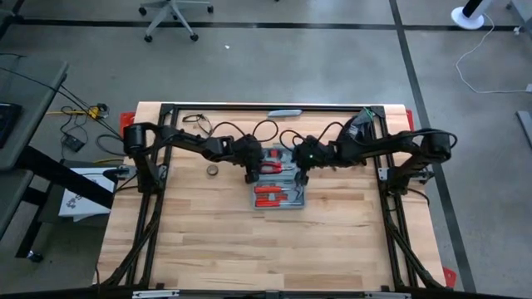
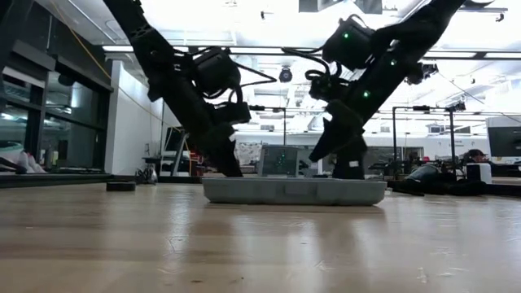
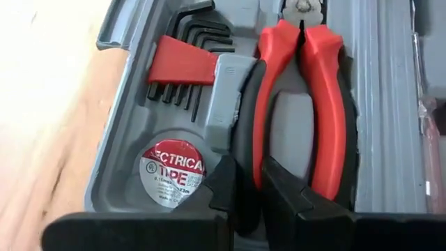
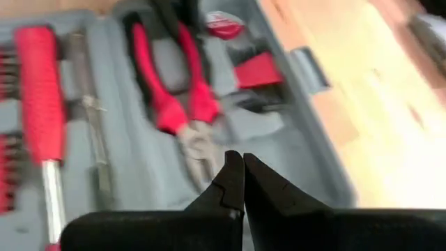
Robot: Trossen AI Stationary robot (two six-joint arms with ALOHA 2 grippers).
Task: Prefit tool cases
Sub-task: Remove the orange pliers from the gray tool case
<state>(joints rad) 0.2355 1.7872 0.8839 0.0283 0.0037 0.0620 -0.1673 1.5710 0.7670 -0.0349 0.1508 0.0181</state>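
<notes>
Two grippers over the open tool case [image 1: 279, 184] mid-bench [image 1: 208, 249]. My left gripper [image 3: 249, 183] is reaching for one handle of the red-handled pliers [image 3: 306, 104], which lie in the case's slot beside the hex keys [image 3: 185, 66] and tape roll [image 3: 171, 174]. My right gripper [image 4: 242, 183] is clenched, empty, above the plier nose. Risk: one-handle grip could let the pliers pivot, snag the slot and drag the light case.

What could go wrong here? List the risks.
1. The left gripper is reaching for only one handle of the red-handled pliers, so they may twist or slip if lifted.
2. The hex key set and electrical tape roll sit close by and might get dislodged.
3. The shut right gripper hovers over the tool case, risking a collision.
</notes>
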